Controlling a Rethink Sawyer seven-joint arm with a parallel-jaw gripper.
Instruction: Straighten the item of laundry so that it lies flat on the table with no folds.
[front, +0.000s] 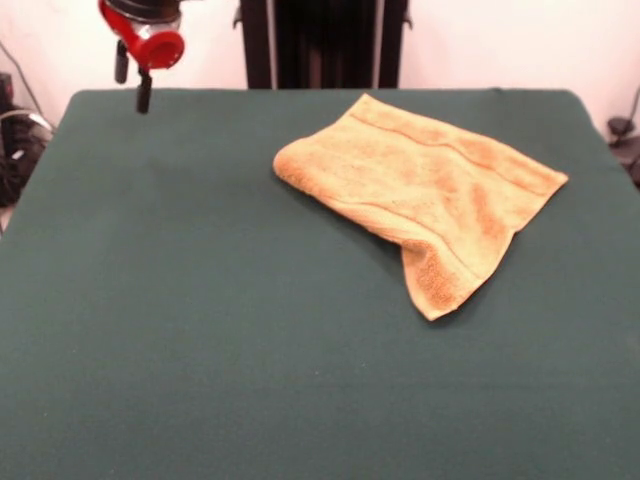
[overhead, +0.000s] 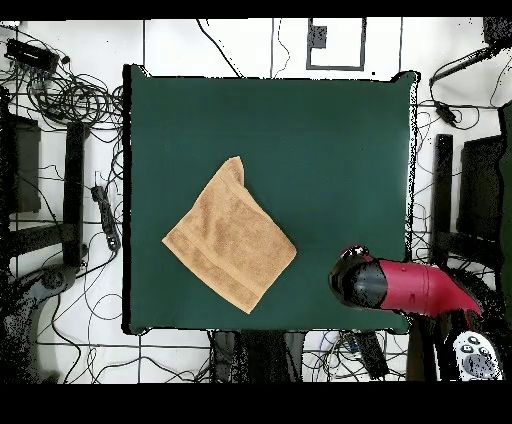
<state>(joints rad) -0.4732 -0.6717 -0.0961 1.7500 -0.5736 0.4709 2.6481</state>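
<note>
Table (front: 200, 330) green felt, white wall behind, cables on floor. Towel (front: 420, 190) at 2 o'clock, folded over, rumpled. Gripper (front: 133, 85) at 11, well apart, jaws open.

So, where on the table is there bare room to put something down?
The table is bare along its whole near side in the front view, below the towel, and on the side under the gripper. Only the far corner away from the gripper, where the folded towel lies, is taken.
</note>
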